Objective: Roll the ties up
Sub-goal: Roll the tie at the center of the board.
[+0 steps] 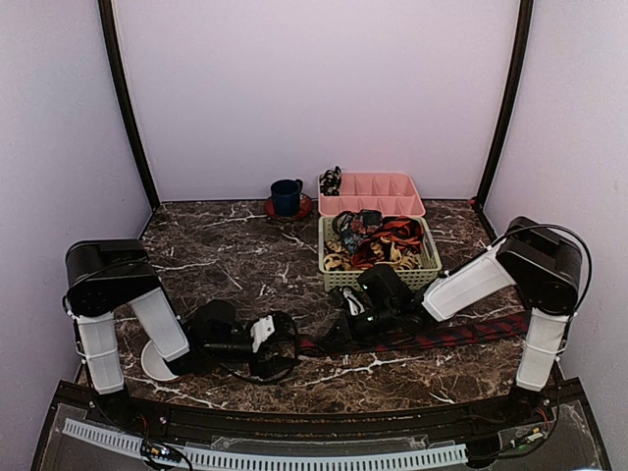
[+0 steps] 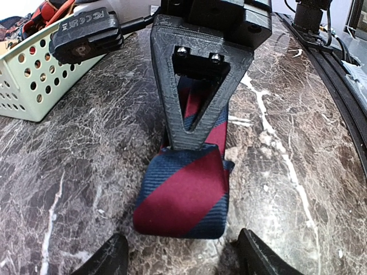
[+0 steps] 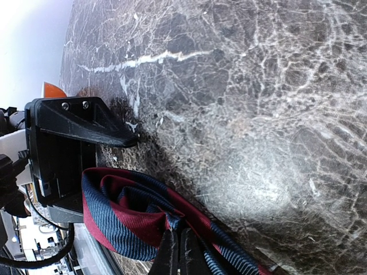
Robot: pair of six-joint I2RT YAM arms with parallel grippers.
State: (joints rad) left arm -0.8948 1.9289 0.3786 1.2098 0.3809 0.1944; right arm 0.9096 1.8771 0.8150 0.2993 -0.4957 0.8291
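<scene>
Lying across the marble table (image 1: pixel 226 245), the striped tie (image 2: pixel 182 197) trails behind the right claw (image 3: pixel 178 243), partly hidden under that arm. The right claw pinches its folded end. The left claw (image 2: pixel 183 249) gapes just before the fold. Beyond both, a basket (image 1: pixel 330 271) holds tangled ties (image 1: pixel 378 245), hard to tell apart.

Soft, even light throughout; a pale glare washes the marble worktop (image 3: pixel 252 189) just beyond the right claw (image 3: pixel 178 250), whose fingertips blur.

Both my arms reach low toward center; L gripper (image 2: pixel 182 252) jaws apart, R gripper (image 3: pixel 179 252) pinched shut on striped tie (image 3: pixel 126 223)
</scene>
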